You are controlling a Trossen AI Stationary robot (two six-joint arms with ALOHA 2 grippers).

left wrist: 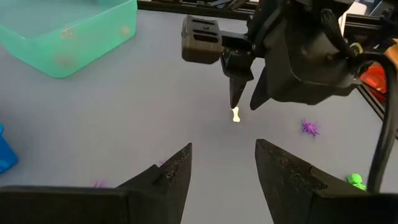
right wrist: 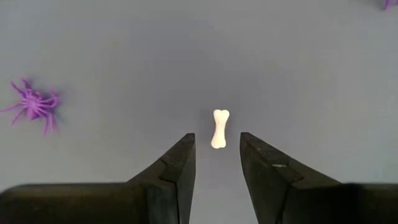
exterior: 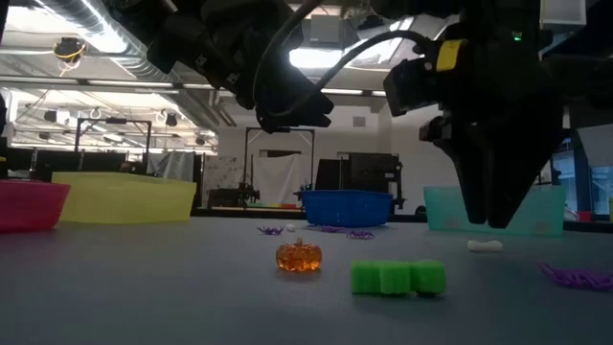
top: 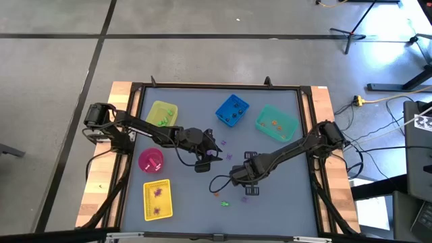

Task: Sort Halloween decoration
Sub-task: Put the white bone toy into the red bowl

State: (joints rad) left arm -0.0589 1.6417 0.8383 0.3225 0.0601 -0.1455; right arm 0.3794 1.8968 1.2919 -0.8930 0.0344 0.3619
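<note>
Small white bone (right wrist: 220,129), knobbed at both ends, lying flat mid-table toward the right edge. Right gripper (right wrist: 217,155) spread, straddling it from above, not touching. Left gripper (left wrist: 222,163) spread too, hovering near table centre.

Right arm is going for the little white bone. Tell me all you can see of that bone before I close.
The bone is a tiny white piece, plastic-looking, with a knobbed end each side of a short shaft. It lies flat on the grey table, alone, nothing touching it. The right tool hangs open above it, fingers either side. A purple spider lies well apart.
</note>
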